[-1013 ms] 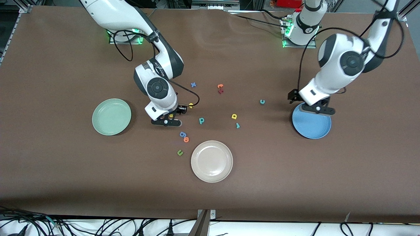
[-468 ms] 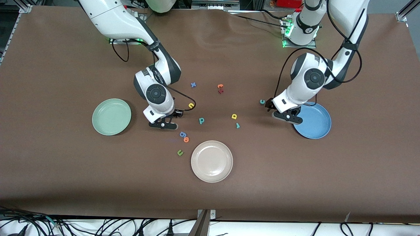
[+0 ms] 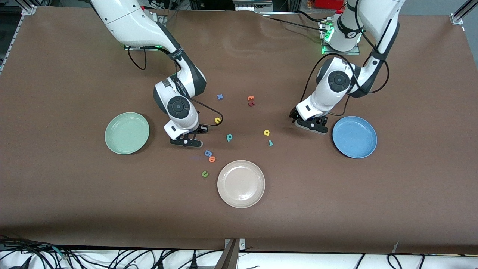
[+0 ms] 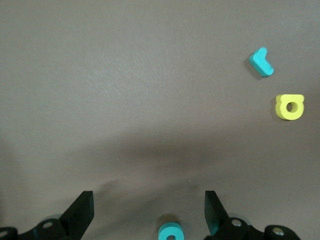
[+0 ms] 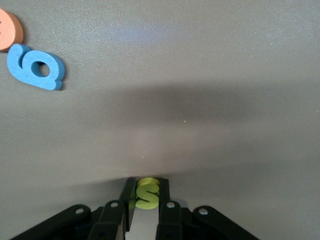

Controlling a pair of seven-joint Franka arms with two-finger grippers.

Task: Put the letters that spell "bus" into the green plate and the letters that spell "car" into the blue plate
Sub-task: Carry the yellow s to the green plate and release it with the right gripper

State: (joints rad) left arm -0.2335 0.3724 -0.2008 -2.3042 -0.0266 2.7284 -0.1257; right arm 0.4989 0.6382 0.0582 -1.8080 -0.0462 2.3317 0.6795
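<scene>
At centre left of the front view, the green plate (image 3: 127, 133) lies bare on the brown table (image 3: 74, 209). Just beside it, the right gripper (image 3: 185, 141) is down at the table with its fingers (image 5: 166, 202) pinched on the yellow s (image 5: 147, 193). Slightly above and toward the middle lies the yellow u (image 3: 217, 120), and lower the teal p (image 3: 229, 138). Below them, a blue g (image 3: 208, 153), an orange o (image 3: 212, 159) and a dark green u (image 3: 204, 173) sit near the cream plate (image 3: 241, 184) at lower centre. In the upper middle lie a blue x (image 3: 220, 96) and an orange t (image 3: 250, 98). Right of centre lie the yellow a (image 3: 266, 132) and teal r (image 3: 270, 143). Farther right, the left gripper (image 3: 310, 126) hangs spread wide over the teal c (image 4: 170, 231), which sits between its fingertips (image 4: 83, 212). The blue plate (image 3: 354, 137), at centre right, holds nothing.
</scene>
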